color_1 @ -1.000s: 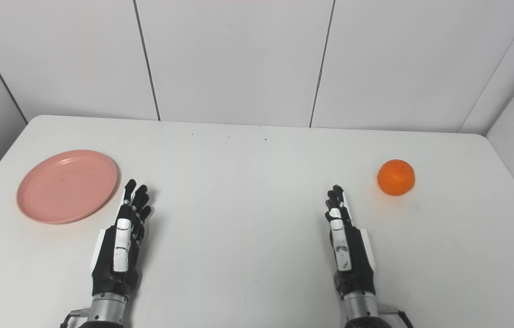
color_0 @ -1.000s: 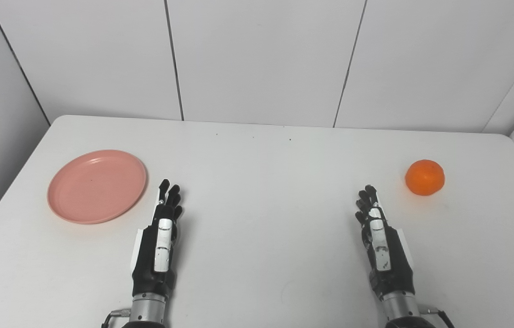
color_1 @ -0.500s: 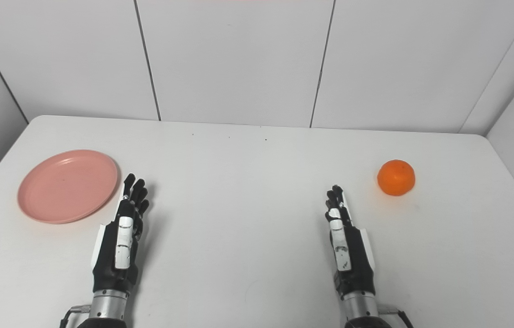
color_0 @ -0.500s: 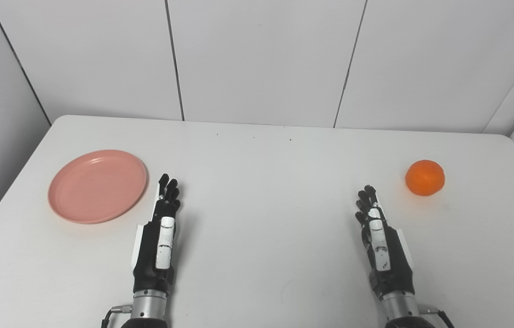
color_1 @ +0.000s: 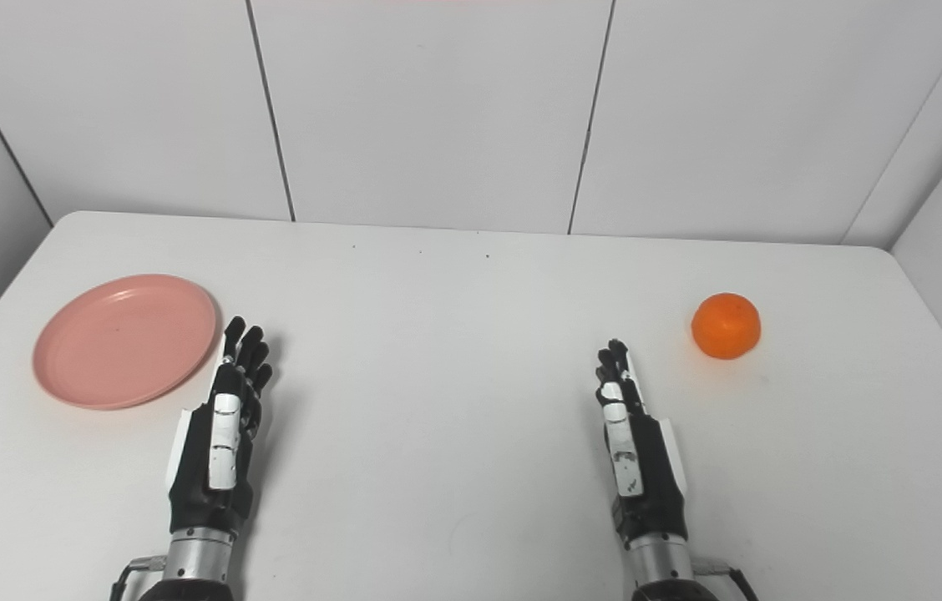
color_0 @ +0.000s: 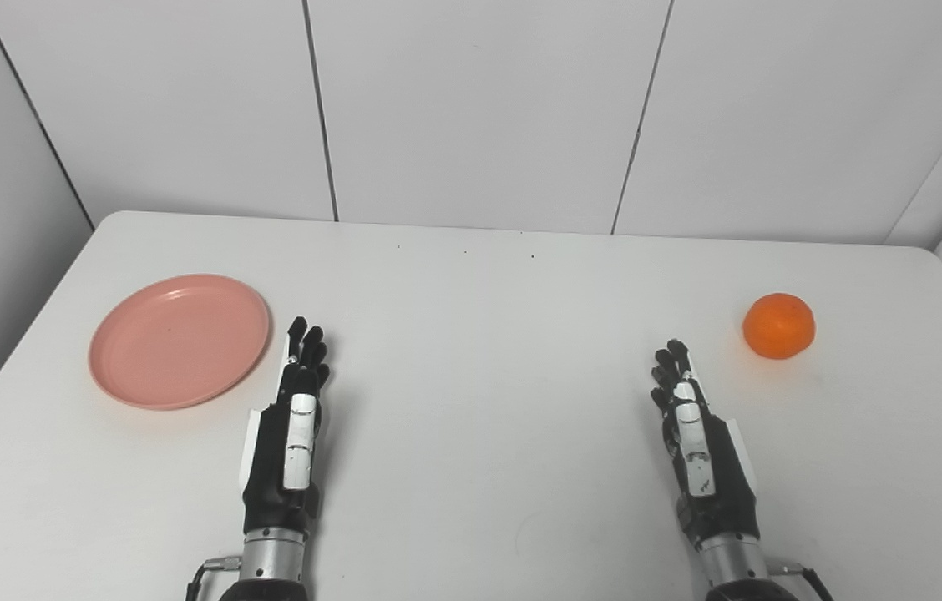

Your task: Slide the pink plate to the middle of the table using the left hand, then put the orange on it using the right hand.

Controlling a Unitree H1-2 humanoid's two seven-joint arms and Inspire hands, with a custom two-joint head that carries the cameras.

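A round pink plate (color_0: 179,340) lies flat at the left side of the white table (color_0: 488,351). My left hand (color_0: 291,426) stands edge-on just right of the plate's rim, fingers stretched forward and holding nothing; a narrow gap separates it from the plate. An orange (color_0: 778,325) rests at the far right of the table. My right hand (color_0: 692,434) is likewise open and edge-on, its fingertips a short way to the left of and nearer than the orange.
White wall panels close off the table's back edge and both sides. A few tiny dark specks (color_0: 464,249) mark the tabletop near the back.
My left hand has edged forward and slightly left, its fingertips now closer to the plate's rim. The right hand, plate and orange have stayed put.
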